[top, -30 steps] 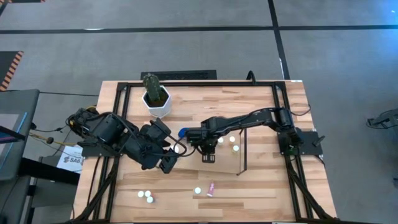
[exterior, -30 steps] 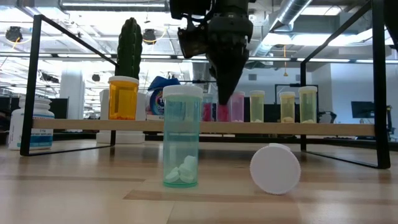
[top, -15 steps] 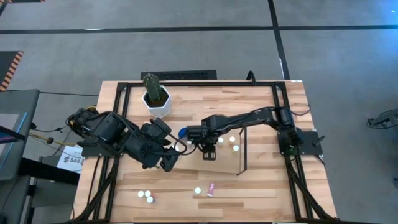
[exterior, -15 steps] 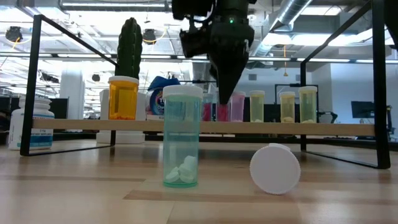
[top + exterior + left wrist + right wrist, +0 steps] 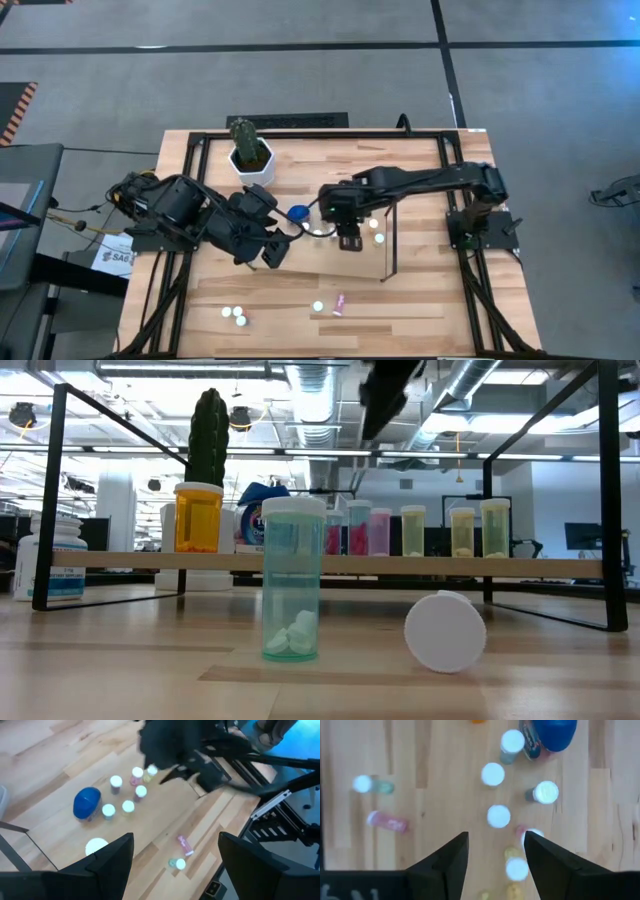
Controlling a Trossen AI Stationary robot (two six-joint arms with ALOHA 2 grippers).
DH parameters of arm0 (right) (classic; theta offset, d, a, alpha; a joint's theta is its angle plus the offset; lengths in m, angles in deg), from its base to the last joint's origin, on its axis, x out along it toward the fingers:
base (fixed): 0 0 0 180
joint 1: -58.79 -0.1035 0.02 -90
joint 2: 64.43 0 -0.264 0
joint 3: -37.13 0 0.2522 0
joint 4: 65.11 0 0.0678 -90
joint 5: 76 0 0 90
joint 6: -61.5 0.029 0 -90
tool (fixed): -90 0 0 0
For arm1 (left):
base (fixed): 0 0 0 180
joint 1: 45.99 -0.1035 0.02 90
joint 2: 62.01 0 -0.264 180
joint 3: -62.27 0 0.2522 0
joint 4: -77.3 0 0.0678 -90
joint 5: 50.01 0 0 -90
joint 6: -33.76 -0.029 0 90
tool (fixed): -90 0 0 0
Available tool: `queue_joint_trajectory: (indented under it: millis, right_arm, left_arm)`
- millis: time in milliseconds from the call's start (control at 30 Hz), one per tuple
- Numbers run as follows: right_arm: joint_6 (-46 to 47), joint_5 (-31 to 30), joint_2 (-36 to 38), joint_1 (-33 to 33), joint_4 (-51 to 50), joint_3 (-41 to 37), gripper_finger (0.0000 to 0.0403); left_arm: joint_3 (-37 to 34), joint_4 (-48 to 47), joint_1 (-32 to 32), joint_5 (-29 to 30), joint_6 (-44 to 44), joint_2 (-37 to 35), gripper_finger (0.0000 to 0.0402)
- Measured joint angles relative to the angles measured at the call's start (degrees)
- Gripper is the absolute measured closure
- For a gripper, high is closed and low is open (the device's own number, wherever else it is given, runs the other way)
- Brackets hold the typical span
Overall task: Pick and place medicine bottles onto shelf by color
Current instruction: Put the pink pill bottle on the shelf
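The shelf (image 5: 330, 564) carries a row of standing bottles: an orange one (image 5: 198, 517), a blue-capped one (image 5: 297, 213), pink ones (image 5: 355, 532) and yellowish ones (image 5: 462, 530). My right gripper (image 5: 495, 860) is open and empty, high above the shelf's row; it also shows in the high view (image 5: 347, 238) and at the top of the low view (image 5: 385, 390). My left gripper (image 5: 175, 870) is open and empty over the left end of the shelf (image 5: 272, 252). On the near table a teal bottle (image 5: 292, 580) stands upright and a white-capped one (image 5: 445, 632) lies on its side.
A pink bottle (image 5: 340, 303) lies near the front edge, with four white-capped bottles (image 5: 233, 315) to its left. A cactus in a white pot (image 5: 252, 155) stands at the far left. The black frame's posts (image 5: 608, 490) ring the table. A large white bottle (image 5: 50, 565) stands beyond the frame.
My right gripper has gone up, away from the pink bottles on the shelf, and a little toward the table's right edge. The pink bottle it stood over stays upright on the shelf.
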Motion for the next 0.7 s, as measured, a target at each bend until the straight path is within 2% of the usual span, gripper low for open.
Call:
queue_joint_trajectory:
  millis: [200,367,567,700]
  right_arm:
    - [-0.66,0.01,3.22,-4.78,-3.58,0.01,0.0199]
    - [-8.66,0.03,3.30,-11.93,-3.27,-0.01,0.0207]
    - [-17.49,0.12,3.28,-19.72,4.80,-2.94,0.0218]
    - [-18.74,0.14,3.12,-22.68,10.82,-4.90,0.0226]
  left_arm:
    - [-1.15,0.43,-0.02,1.29,0.21,-0.01,0.0126]
    - [-3.05,0.75,-0.02,1.29,0.71,0.02,0.0126]
    - [-7.00,0.98,-0.04,-0.40,5.01,0.02,0.0126]
    - [-9.71,0.95,0.33,-1.11,8.13,0.04,0.0126]
